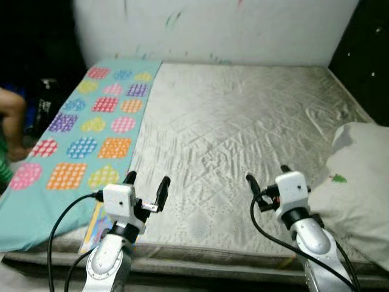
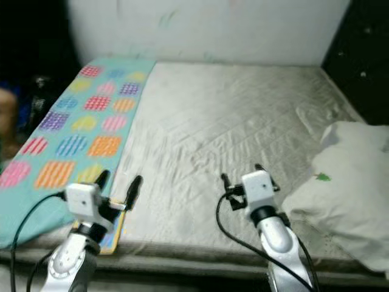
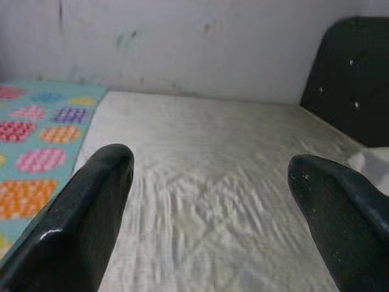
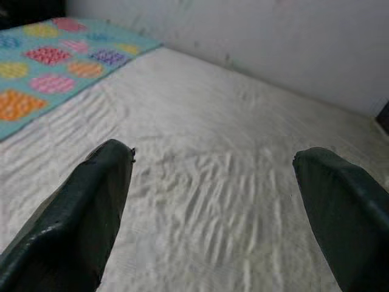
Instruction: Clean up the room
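A bed with a wrinkled grey-white sheet [image 1: 243, 128] lies before me. Along its left side stretches a teal blanket [image 1: 85, 134] printed with coloured dotted patches. A white pillow [image 1: 358, 176] rests on the right edge of the bed. My left gripper [image 1: 147, 185] hovers open over the near left part of the bed, beside the blanket's edge. My right gripper [image 1: 266, 179] hovers open over the near right part, just left of the pillow. Nothing sits between either pair of fingers [image 3: 91, 213] [image 4: 85, 207].
A white wall [image 1: 213, 27] with faint marks backs the bed. A dark headboard [image 1: 364, 48] stands at the right. A person's leg [image 1: 15, 121] shows at the far left edge. A colourful flat item [image 1: 97, 228] peeks out at the bed's near left edge.
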{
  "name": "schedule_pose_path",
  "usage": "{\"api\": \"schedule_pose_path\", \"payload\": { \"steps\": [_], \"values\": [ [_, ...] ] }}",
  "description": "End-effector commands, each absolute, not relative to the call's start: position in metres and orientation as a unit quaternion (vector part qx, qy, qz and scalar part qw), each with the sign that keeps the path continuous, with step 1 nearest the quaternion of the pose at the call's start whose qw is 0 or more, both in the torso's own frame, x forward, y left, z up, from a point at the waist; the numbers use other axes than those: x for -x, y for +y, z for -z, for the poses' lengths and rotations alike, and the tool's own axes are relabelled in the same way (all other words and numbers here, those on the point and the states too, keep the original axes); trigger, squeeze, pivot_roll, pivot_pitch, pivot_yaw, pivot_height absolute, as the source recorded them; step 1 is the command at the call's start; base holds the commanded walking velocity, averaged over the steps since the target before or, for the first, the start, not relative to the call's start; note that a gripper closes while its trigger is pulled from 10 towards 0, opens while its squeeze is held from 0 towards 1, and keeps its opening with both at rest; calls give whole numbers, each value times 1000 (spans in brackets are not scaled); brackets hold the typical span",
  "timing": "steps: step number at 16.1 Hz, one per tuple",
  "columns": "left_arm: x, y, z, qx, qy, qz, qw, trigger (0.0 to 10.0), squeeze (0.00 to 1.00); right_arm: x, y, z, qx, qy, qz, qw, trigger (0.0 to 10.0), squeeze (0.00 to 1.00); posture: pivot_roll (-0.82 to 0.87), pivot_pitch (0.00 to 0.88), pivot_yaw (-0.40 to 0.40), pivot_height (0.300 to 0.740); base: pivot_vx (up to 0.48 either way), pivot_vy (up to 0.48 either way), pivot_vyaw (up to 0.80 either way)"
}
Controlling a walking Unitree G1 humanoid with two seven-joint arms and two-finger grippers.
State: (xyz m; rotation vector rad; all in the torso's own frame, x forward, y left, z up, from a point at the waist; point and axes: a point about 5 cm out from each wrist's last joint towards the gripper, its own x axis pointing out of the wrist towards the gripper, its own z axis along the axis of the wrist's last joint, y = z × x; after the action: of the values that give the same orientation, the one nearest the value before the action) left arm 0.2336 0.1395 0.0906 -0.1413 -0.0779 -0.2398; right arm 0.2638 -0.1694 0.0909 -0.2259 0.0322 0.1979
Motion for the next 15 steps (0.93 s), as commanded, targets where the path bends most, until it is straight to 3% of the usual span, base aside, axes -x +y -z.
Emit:
{"api": "schedule_pose_path", "payload": {
  "steps": [1, 15],
  "values": [
    [-232, 152, -88, 57, -28, 95, 993, 10000, 0, -266, -158, -96, 107, 1, -116, 988, 10000, 0, 23, 38, -3, 740, 0, 0, 0],
    [-234, 151, -86, 46, -23, 77, 996, 10000, 0, -265, -157, -97, 116, -3, -122, 986, 10000, 0, 20, 41, -5, 740, 0, -22, 0]
  ]
}}
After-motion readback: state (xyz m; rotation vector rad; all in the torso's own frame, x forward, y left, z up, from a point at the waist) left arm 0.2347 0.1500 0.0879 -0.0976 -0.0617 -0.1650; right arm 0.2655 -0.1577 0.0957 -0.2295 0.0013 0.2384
